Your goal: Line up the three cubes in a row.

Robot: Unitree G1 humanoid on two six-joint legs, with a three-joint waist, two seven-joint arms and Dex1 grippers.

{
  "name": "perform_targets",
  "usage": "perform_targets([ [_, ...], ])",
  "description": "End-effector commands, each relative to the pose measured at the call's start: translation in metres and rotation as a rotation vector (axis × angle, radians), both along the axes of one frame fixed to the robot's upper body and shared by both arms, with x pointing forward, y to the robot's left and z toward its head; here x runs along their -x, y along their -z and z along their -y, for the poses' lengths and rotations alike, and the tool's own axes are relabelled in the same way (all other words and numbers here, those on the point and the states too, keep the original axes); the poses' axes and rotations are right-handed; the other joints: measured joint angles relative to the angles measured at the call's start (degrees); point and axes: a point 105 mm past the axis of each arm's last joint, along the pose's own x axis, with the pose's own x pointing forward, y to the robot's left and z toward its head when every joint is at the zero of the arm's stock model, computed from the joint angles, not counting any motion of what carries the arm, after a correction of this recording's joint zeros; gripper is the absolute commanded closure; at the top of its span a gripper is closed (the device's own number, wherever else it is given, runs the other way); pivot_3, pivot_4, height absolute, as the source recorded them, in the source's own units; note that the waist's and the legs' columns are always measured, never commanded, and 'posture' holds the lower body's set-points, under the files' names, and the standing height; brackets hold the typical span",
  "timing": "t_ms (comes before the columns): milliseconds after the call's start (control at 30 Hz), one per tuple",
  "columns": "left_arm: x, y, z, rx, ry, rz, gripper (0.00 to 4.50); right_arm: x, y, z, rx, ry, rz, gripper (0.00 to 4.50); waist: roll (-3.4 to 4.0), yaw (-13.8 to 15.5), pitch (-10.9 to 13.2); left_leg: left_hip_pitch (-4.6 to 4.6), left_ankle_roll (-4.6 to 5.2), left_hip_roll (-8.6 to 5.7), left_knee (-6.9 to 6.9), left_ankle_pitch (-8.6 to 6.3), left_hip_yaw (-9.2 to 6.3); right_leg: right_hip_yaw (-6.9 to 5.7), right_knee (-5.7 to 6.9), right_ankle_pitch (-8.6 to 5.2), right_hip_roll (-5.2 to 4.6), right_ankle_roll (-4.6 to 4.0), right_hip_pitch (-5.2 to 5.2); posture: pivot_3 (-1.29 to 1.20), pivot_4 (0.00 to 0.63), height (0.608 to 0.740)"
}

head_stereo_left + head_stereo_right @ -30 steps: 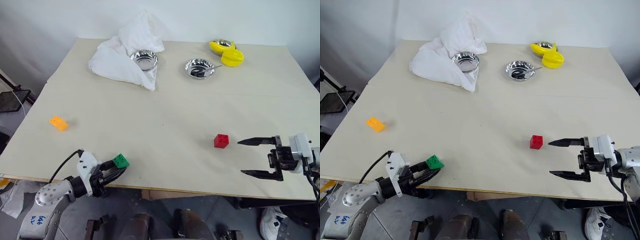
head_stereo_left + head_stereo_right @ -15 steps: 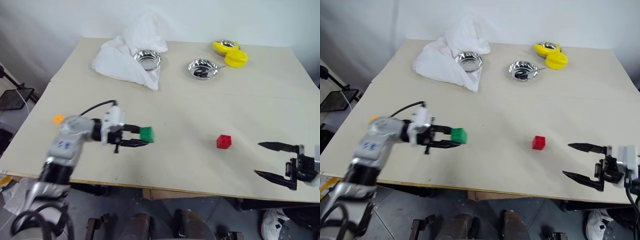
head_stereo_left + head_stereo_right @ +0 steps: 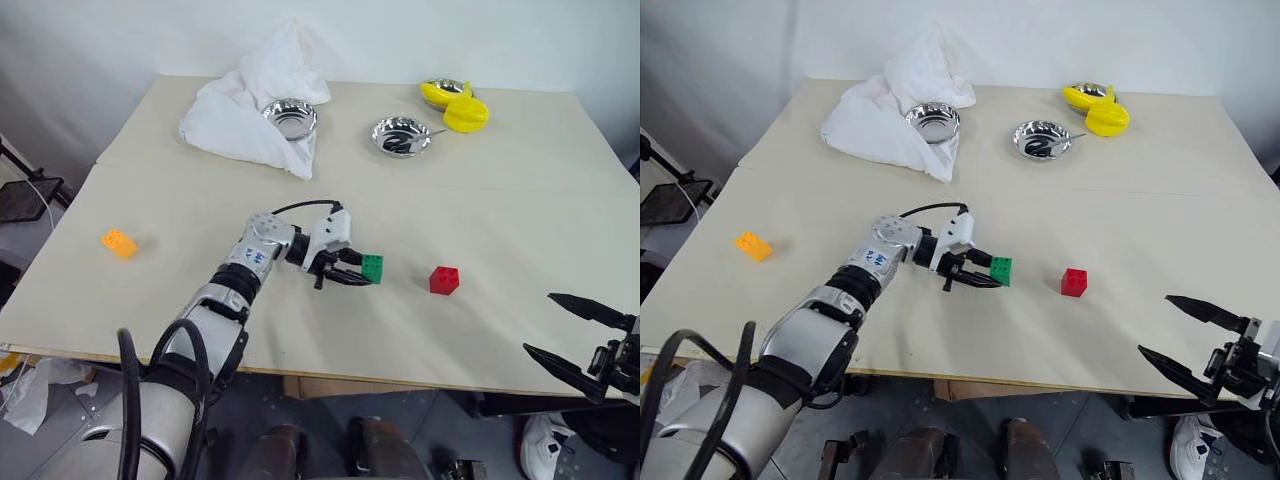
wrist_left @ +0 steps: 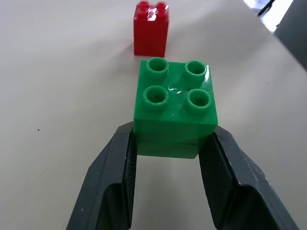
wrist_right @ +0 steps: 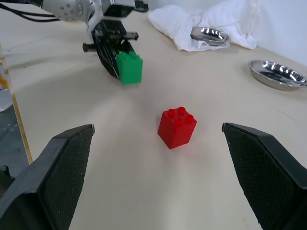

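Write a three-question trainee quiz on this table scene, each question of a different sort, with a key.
1. True or false: the left gripper is shut on the green cube.
2. Which cube lies nearest the table's left edge? A) red B) orange C) green
3. Fill in: the right gripper's fingers stand ____, with nothing between them.

Key:
1. True; the green cube sits clamped between its fingers.
2. B; the orange cube lies far left, while the red cube rests beside the held green one.
3. Open.
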Motion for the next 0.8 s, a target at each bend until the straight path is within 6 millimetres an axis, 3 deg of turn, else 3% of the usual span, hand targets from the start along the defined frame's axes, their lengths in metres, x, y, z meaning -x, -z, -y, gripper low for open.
perform_targets([
  [33,-0.001,-0.004,0.010,-0.015,0.007,0.043,3.00,0.004,-0.009,-0.002,0.006,0.014,0.038,0.00,0.00,0.1,0.0,0.00,0.00,0.00,0.00,0.00,0.00,0.00,0.00,0.00,0.00,0.00,-0.01,0.00,0.150,0.740],
  [533,-0.002,0.007,0.017,-0.070,-0.020,0.023,3.00,0.011,-0.003,-0.011,-0.019,0.030,0.040,0.00,-0.01,0.4,0.0,0.00,-0.01,0.00,0.00,0.00,-0.01,-0.01,0.04,0.00,0.00,0.00,-0.03,0.00,0.150,0.740],
  [800,-0.007,-0.001,0.015,-0.013,-0.048,0.059,0.45,0.011,0.001,-0.014,-0.032,0.019,0.034,0.00,-0.01,0.4,0.0,0.01,-0.01,-0.01,0.01,0.01,0.01,0.02,0.11,0.00,-0.01,0.00,-0.03,0.00,0.150,0.740],
])
